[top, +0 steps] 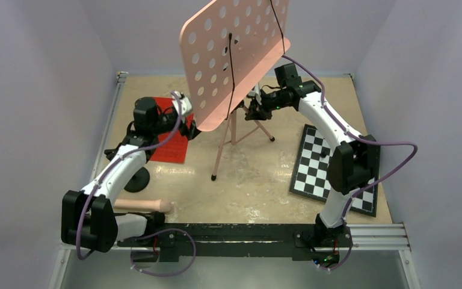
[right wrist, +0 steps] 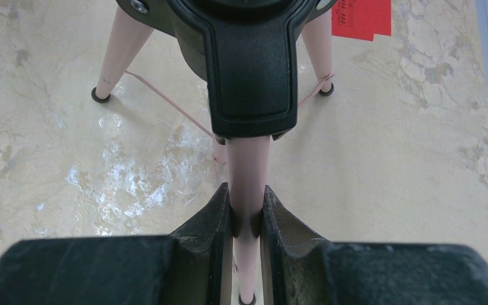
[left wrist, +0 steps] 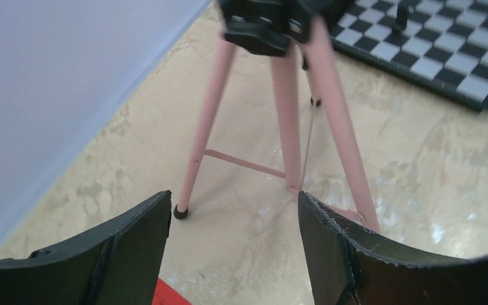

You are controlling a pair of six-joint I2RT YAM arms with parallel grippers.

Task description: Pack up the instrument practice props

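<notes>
The pink music stand [top: 234, 54] stands mid-table on its tripod legs [top: 224, 144], its perforated desk tilted. My right gripper [top: 254, 112] is shut on one pink leg [right wrist: 246, 171] just below the black hub [right wrist: 249, 63]. My left gripper [top: 189, 127] hangs by the desk's lower left corner, above the red sheet-music pages [top: 169, 147]. In the left wrist view it [left wrist: 234, 222] is open and holds nothing, with the tripod legs [left wrist: 286, 127] beyond it. The pink rod [top: 147, 206] lies with its black round base [top: 137, 179] near the left arm.
A black-and-white checkerboard [top: 331, 171] lies at the right, under the right arm. Pale walls close in the table on three sides. Purple cables loop from both arms. The red pages' corner [right wrist: 363, 18] shows beyond the tripod.
</notes>
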